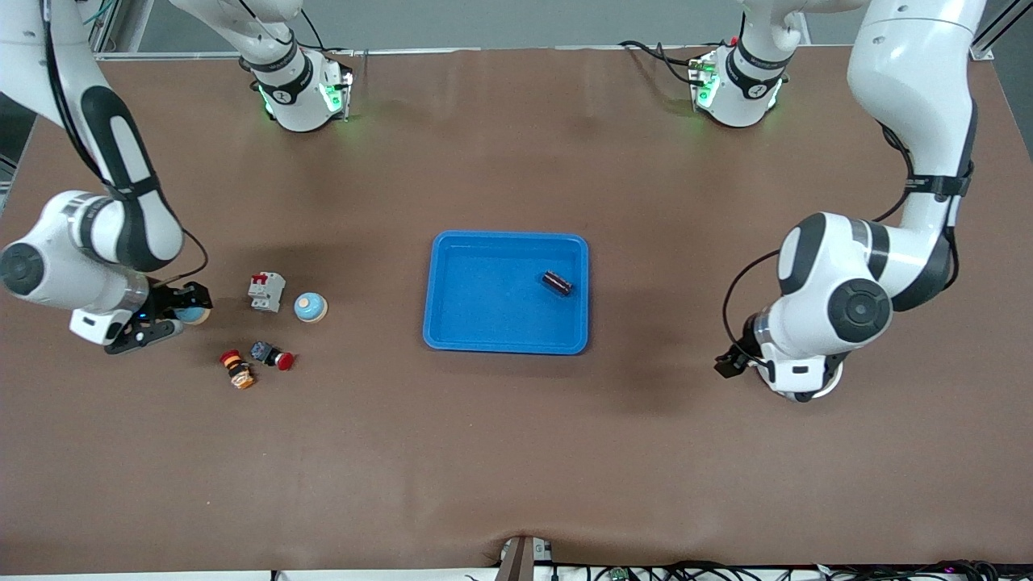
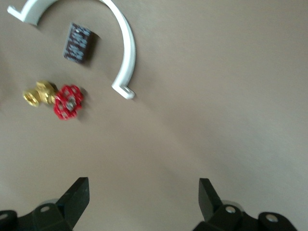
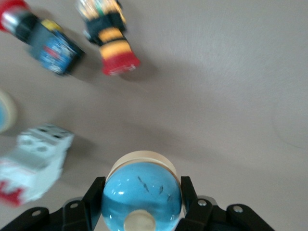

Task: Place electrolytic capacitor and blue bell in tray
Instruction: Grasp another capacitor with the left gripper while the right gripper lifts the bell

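Right wrist view: right gripper (image 3: 142,204) clamps the glossy blue dome-shaped bell (image 3: 142,192) over the table's right-arm end. The dark cylindrical electrolytic capacitor (image 1: 557,282) lies in the bright blue shallow plastic tray (image 1: 452,339). Left gripper (image 2: 143,197) moves, fingers wide, holding nothing.

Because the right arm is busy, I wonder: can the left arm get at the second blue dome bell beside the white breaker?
Probably not easily. The left gripper is moving, open, at its own end, and the blue plastic tray lies between it and the bell. The right gripper is much closer.
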### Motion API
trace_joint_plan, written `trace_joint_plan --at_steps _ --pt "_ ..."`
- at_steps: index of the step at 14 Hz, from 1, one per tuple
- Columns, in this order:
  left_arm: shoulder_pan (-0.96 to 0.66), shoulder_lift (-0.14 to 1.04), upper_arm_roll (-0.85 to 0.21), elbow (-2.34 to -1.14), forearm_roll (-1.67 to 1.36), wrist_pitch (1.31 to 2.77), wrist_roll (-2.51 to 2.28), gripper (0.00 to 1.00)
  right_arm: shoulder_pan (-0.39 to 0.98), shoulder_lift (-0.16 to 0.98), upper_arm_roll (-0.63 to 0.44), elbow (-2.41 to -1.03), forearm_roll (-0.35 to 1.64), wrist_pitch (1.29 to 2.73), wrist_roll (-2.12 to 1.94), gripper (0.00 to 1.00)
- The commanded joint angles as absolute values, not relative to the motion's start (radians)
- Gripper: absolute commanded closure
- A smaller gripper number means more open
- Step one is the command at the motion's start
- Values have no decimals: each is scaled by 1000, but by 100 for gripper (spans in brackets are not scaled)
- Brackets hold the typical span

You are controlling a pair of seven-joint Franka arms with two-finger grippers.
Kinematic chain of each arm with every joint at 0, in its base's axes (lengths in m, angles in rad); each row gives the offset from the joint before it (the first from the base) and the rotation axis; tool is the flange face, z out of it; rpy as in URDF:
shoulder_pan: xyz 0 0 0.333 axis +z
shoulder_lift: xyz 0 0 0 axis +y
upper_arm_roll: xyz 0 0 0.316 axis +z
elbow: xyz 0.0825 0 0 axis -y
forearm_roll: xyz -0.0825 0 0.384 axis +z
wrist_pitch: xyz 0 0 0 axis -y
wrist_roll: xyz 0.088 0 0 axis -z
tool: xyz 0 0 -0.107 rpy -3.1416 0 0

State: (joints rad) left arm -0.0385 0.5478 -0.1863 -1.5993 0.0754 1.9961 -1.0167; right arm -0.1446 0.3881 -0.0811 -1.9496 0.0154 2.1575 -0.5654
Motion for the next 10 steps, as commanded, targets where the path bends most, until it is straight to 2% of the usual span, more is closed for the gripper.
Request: trace_joint_plan --at_steps 1,2,3,6,9,10 --pt "4 572 -193 -1606 130 1988 -951 4 -83 335 -84 -1855 20 1999 -447 68" --pt "24 590 -193 -1606 143 1988 -925 16 -52 304 -84 -1852 20 1965 -384 68" --pt "34 606 -193 -1606 150 1988 -907 23 -14 276 -84 -1852 20 1935 -308 68" --pt "86 627 -193 -1605 225 1996 -841 25 133 209 -84 -1853 15 1864 -26 68" --pt "139 649 -195 -1603 233 2023 -747 27 276 189 -84 -1858 11 1844 232 68" --pt "149 656 -195 -1605 233 2032 -723 31 320 189 -84 -1859 11 1845 314 68"
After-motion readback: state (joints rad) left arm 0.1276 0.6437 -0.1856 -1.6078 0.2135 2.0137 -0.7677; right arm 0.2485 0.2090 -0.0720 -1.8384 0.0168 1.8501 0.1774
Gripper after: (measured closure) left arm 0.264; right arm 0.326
